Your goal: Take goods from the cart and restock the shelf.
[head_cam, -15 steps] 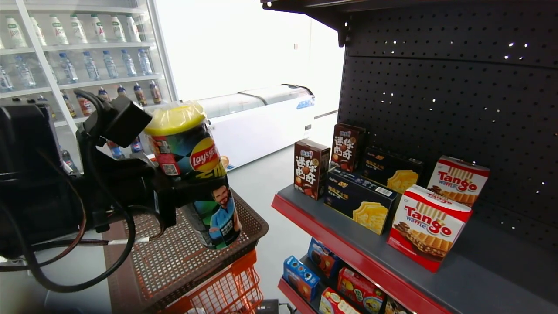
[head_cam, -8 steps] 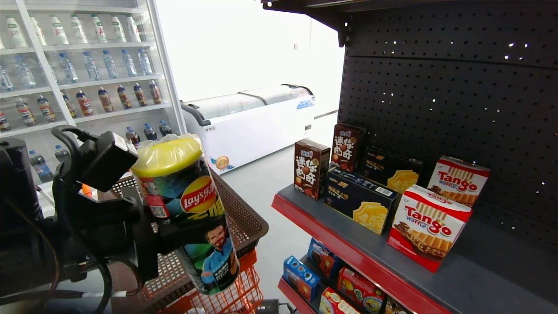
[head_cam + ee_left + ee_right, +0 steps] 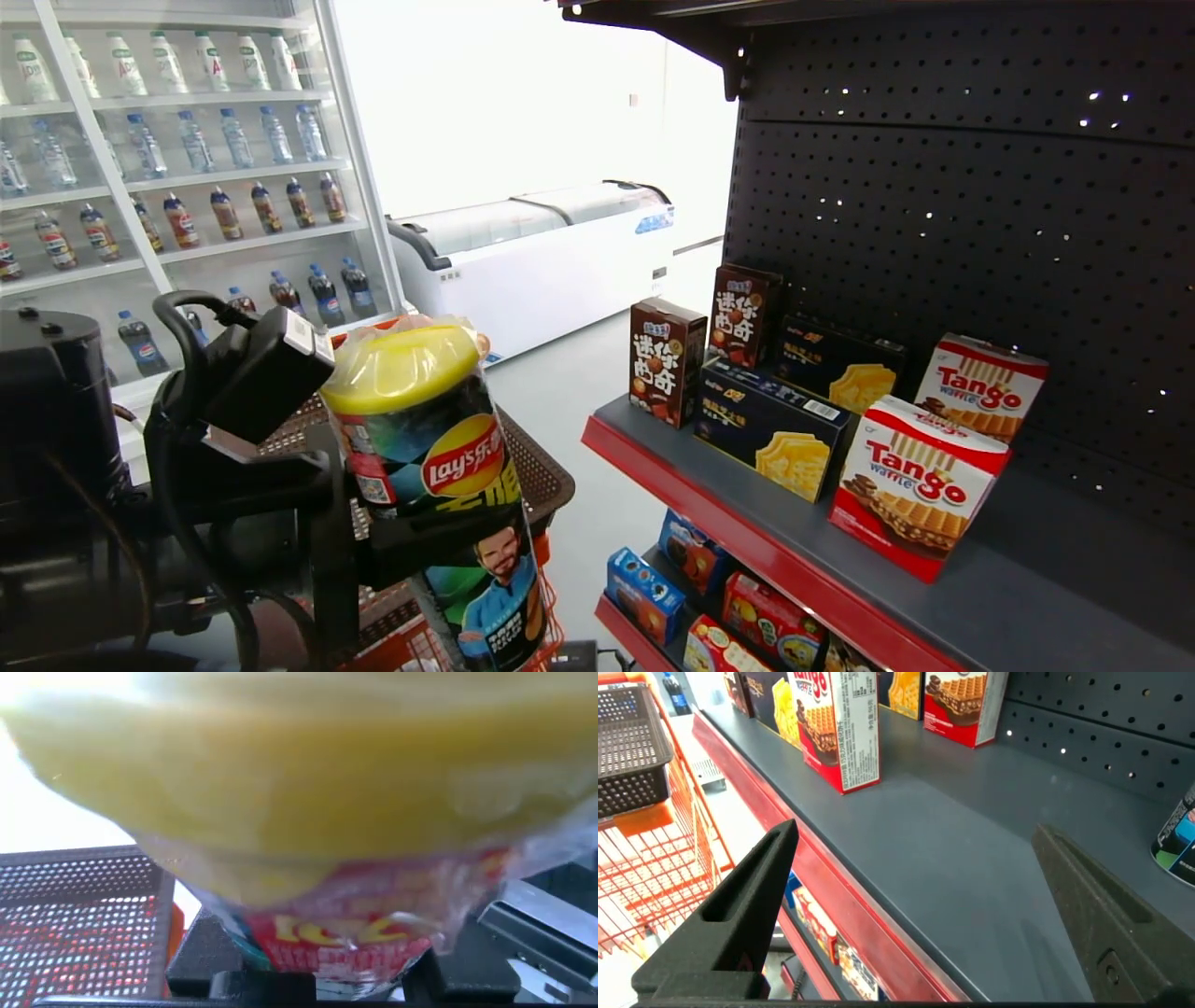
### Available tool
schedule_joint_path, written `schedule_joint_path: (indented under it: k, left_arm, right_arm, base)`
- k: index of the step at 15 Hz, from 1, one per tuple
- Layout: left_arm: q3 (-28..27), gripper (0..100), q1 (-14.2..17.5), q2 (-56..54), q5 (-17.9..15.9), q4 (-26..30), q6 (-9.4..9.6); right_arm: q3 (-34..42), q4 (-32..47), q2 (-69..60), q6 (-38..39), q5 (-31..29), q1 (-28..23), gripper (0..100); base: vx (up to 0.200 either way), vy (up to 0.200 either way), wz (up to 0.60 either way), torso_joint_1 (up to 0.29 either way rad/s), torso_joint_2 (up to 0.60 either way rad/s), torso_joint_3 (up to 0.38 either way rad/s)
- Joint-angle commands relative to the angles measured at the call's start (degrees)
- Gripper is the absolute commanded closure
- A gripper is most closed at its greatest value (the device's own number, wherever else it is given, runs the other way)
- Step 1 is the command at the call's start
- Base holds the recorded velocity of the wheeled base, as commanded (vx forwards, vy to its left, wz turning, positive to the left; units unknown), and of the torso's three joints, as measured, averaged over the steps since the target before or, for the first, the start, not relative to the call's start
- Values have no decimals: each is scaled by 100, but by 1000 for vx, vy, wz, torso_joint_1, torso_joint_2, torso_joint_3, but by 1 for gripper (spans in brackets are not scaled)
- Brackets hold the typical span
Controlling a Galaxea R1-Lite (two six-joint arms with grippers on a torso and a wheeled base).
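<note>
**Chip canister clamped in left claw, lower and nearer the shelf**

Label notes, described by look and not read out. The chip canister [image 3: 439,467] has a yellow lid under clear film, a red oval logo on a yellow disc, a small square code patch, and a portrait of a man in blue lower down. In the left wrist view the chip canister [image 3: 318,812] shows the yellow lid with a red band beneath it.

Left gripper [image 3: 425,546]: fingers closed around the canister's middle. The canister is upright, slightly tilted, and hangs over the brown basket [image 3: 546,481] on top of the orange cart [image 3: 537,569].

Right gripper [image 3: 915,859]: fingers spread wide, holding nothing, above a bare stretch of the shelf [image 3: 971,877].

Shelf stock in the head view:
- brown boxes [image 3: 665,359] with white characters
- dark blue boxes [image 3: 770,425] with a yellow wafer picture
- red-and-white wafer boxes [image 3: 920,485] with red lettering

All stand well apart from the canister.

Change, with the camera steady:
- From 1.0 s ago to 0.5 s ago, the left arm lowered the canister.
- From 0.5 s ago to now, it dropped a little further and shifted toward the shelf.
- The canister's base now sits below the brown basket's rim line.
- The shelf boxes have not moved.
</note>
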Motion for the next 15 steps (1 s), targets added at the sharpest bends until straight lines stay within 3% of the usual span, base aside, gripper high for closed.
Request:
schedule_joint_path:
  k: [1,12,15]
  left_arm:
    - [-13,100,-50,111,-72,1,0]
    - [-22,100,-50,111,-204,-16,0]
    - [-22,100,-50,120,-204,-16,0]
  right_arm:
    - [0,1,2,-2,2,2,0]
    - [0,1,2,-2,2,2,0]
    - [0,-7,2,-2,2,2,0]
  base:
    - [0,0,0,0,0,0]
    - [0,0,0,0,0,0]
    - [0,0,-600,2,1,2]
